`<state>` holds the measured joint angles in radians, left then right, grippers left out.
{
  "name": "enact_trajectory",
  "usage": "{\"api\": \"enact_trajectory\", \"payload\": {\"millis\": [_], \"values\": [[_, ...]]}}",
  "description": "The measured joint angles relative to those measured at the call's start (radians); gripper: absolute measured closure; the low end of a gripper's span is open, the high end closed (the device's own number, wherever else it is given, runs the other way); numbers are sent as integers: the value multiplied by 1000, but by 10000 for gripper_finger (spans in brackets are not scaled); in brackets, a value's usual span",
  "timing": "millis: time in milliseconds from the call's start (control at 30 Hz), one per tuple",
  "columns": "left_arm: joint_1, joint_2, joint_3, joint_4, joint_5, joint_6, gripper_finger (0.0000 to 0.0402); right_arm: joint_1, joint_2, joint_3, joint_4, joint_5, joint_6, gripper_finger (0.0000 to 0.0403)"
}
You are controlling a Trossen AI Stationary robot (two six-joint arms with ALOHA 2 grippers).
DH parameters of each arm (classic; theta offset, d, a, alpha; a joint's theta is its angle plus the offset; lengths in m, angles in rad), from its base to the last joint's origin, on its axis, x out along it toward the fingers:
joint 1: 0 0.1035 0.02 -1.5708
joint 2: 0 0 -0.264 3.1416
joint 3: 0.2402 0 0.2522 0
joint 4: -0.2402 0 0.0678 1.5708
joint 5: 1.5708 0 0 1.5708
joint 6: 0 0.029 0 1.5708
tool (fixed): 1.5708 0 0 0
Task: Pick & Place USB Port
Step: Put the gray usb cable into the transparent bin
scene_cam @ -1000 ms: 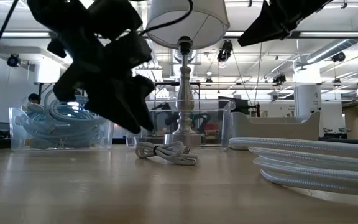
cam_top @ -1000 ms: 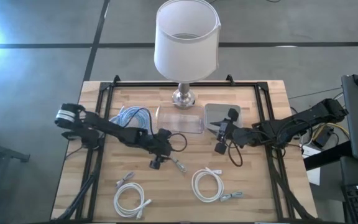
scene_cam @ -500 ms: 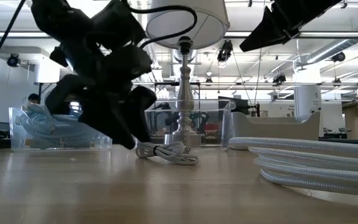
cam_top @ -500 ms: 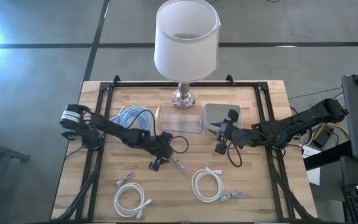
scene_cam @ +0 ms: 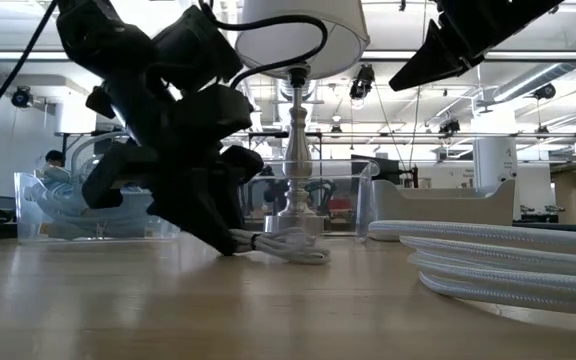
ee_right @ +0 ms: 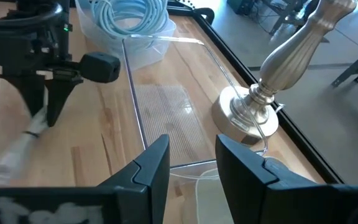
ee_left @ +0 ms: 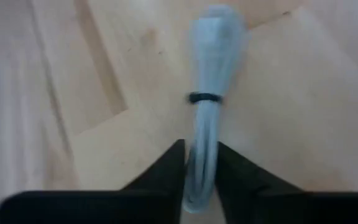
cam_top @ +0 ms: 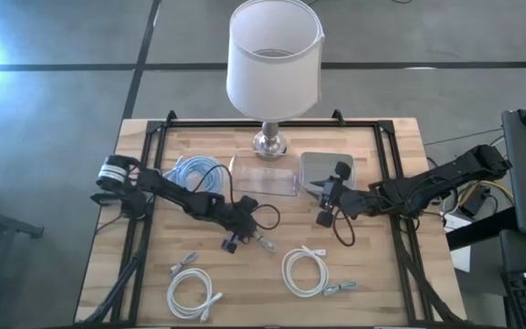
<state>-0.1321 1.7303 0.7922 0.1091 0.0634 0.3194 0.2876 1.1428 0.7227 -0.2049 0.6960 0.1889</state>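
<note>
Bright overhead light, left wrist view blurry

Lamp shade (scene_cam: 298, 25) cropped above

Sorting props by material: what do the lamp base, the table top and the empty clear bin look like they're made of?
Lamp base: apparently polished metal, silvery with bright reflections. Table top: wood, pale planks with visible grain, matte. Clear bin: probably rigid plastic, transparent with glinting edges; the wood shows through.

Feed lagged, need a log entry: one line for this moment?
left tool: closing around bundled cable on table | right tool: waiting near lamp, empty | cable not lifted
</note>
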Motion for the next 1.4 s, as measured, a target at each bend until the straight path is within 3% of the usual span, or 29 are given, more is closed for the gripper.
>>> {"api": "enact_trajectory", "payload": {"millis": [133, 433, 533, 667, 767, 1100, 1400], "values": [[1, -34, 14, -19, -6, -4, 386, 0, 0, 0, 0, 0, -2, 280], [-2, -213, 55, -120, -82, -3, 380, 0, 0, 0, 2, 0, -4, 280], [-1, -283, 58, -126, -168, 7, 385, 0, 0, 0, 1, 0, -5, 280], [16, -345, 58, -171, -357, 28, 378, 0, 0, -1, 1, 0, -5, 280], [59, -362, 58, -211, -375, 28, 375, 0, 0, -2, 2, 0, -5, 280], [261, -264, 149, -246, -334, -31, 374, 0, 0, 1, 3, 1, -19, 280], [317, -68, 415, -608, -298, -90, 371, 0, 0, 1, 3, 2, -26, 280]]}}
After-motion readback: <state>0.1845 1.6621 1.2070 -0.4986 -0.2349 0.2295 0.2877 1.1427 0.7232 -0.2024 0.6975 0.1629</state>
